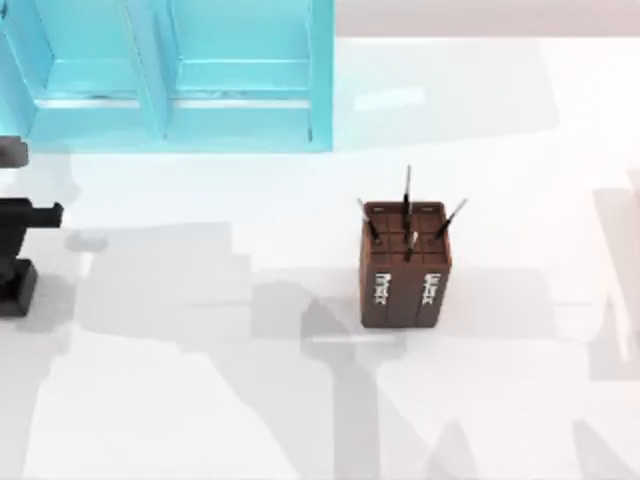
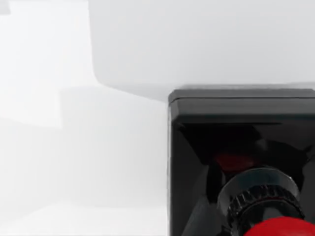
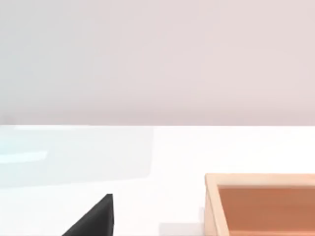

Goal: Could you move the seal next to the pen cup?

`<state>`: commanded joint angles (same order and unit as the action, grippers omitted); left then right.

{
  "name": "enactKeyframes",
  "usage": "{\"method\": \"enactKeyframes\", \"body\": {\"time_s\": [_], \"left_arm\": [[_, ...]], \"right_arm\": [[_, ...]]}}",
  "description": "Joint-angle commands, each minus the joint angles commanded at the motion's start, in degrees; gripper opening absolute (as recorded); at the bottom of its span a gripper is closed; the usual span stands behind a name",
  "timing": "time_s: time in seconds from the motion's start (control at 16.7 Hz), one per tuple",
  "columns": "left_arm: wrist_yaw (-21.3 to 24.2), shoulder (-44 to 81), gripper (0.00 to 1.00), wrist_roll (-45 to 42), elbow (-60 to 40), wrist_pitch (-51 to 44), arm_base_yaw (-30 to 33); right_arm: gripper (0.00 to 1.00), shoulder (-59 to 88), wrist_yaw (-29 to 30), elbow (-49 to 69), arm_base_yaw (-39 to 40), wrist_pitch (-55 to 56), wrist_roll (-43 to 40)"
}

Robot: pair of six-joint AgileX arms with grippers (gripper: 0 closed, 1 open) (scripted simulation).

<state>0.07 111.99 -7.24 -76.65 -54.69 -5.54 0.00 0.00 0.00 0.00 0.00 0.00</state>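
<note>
L gripper (image 1: 30, 215) sits at the table's far left edge, well apart from the pen cup; can't tell how its fingers stand. L wrist view has the seal (image 2: 241, 162) close up: black square block, ribbed collar, red knob low in frame, white table (image 2: 98, 147) around it. Pen cup (image 1: 405, 265) stands upright right of centre, dark pens poking from its gridded top, white lettering on the side. Blue cabinet (image 1: 170, 75) at back left. R wrist view: wooden tray (image 3: 261, 204) on the table.
</note>
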Motion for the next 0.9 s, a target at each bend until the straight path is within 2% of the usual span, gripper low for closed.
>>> {"method": "enactKeyframes", "body": {"time_s": [0.18,0.6,0.9], "left_arm": [[-0.02,0.06,0.0,4.21,-5.82,-5.8,4.44],[0.01,-1.27,0.0,19.11,-25.86,-27.76,19.13],[-0.01,-1.9,0.0,21.86,-28.87,-30.72,21.8]], "right_arm": [[1.0,0.0,0.0,0.0,0.0,0.0,0.0],[1.0,0.0,0.0,0.0,0.0,0.0,0.0],[1.0,0.0,0.0,0.0,0.0,0.0,0.0]]}}
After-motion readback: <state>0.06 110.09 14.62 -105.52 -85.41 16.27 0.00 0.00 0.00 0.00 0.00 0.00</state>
